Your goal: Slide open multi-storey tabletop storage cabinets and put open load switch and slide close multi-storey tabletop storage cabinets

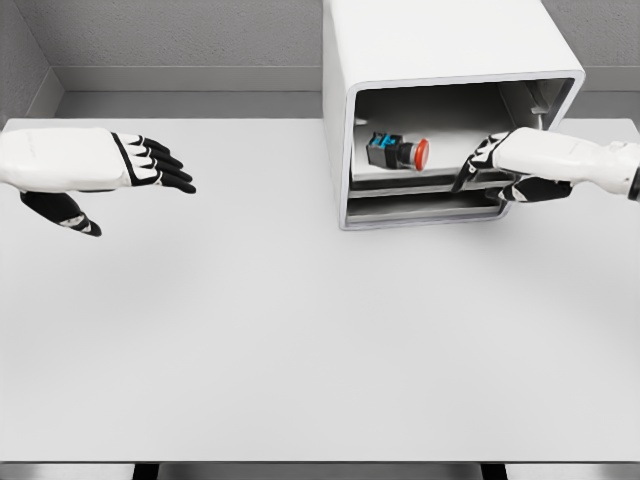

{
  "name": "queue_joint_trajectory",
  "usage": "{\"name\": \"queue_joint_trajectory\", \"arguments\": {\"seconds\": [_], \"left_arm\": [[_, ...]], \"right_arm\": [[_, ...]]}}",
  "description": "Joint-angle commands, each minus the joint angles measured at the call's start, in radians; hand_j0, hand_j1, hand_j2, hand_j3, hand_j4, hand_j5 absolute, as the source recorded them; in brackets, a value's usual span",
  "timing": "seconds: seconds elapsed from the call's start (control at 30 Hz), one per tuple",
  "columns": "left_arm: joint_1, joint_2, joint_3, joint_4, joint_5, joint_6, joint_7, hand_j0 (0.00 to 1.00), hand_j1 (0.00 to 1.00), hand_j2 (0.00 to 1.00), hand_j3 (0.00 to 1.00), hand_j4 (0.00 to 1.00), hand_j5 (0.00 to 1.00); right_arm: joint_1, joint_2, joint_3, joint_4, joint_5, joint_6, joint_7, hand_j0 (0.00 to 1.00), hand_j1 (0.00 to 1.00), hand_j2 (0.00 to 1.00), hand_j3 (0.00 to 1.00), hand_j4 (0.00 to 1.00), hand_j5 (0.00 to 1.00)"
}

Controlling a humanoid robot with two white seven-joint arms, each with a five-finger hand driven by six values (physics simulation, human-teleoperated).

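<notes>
Inside cabinet (440, 60), switch (398, 151) sideways, red end rightward

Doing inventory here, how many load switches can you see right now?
1. The load switch, with a red button end, lies on the upper tray inside the white cabinet, left of the right hand. The lower level is mostly hidden, so another could sit there.

White cabinet (440, 60) on pale grey table (300, 350); switch (397, 152) black and blue, red-capped; both hands (110, 165) (520, 165) white, black-fingered with white patches.
</notes>
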Motion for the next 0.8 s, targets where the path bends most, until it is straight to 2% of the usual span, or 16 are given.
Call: {"name": "queue_joint_trajectory", "arguments": {"seconds": [0.0,0.23,0.33,0.47,0.53,0.63,0.7,0.77], "left_arm": [[-0.002,0.001,0.001,0.0,0.006,0.003,0.0,1.0,1.0,1.0,1.0,1.0,1.0],[0.0,0.001,-0.001,-0.002,0.006,0.003,0.0,1.0,1.0,1.0,1.0,1.0,1.0],[0.0,-0.011,-0.001,-0.004,0.007,0.003,0.002,1.0,1.0,1.0,1.0,1.0,1.0],[0.038,-0.022,-0.011,0.001,0.007,0.003,0.003,1.0,1.0,1.0,1.0,1.0,1.0],[0.043,-0.022,-0.013,0.001,0.007,0.003,0.003,1.0,1.0,1.0,1.0,1.0,1.0],[0.044,-0.021,-0.013,0.001,0.007,0.003,0.003,1.0,1.0,1.0,1.0,1.0,1.0],[0.044,-0.021,-0.013,0.001,0.007,0.003,0.003,1.0,1.0,1.0,1.0,1.0,1.0],[0.044,-0.021,-0.013,0.001,0.007,0.003,0.003,1.0,1.0,1.0,1.0,1.0,1.0]], "right_arm": [[0.0,-0.001,-0.007,0.004,0.015,-0.009,0.007,0.62,0.62,0.62,0.62,0.62,0.62],[0.018,-0.011,-0.142,-0.017,0.003,-0.009,0.007,0.64,0.64,0.64,0.64,0.64,0.64],[0.123,-0.074,-0.259,-0.094,-0.008,-0.009,0.007,0.64,0.64,0.64,0.64,0.64,0.64],[0.201,-0.119,-0.31,-0.146,-0.008,-0.009,0.007,0.64,0.64,0.64,0.64,0.64,0.64],[0.249,-0.117,-0.297,-0.16,-0.006,-0.009,0.007,0.64,0.64,0.64,0.64,0.64,0.64],[0.242,-0.119,-0.218,-0.159,0.006,-0.009,0.007,0.64,0.64,0.64,0.64,0.64,0.64],[0.18,-0.094,-0.144,-0.148,0.024,-0.009,0.007,0.64,0.64,0.64,0.64,0.64,0.64],[0.107,-0.05,-0.072,-0.099,0.046,-0.009,0.007,0.64,0.64,0.64,0.64,0.64,0.64]]}}
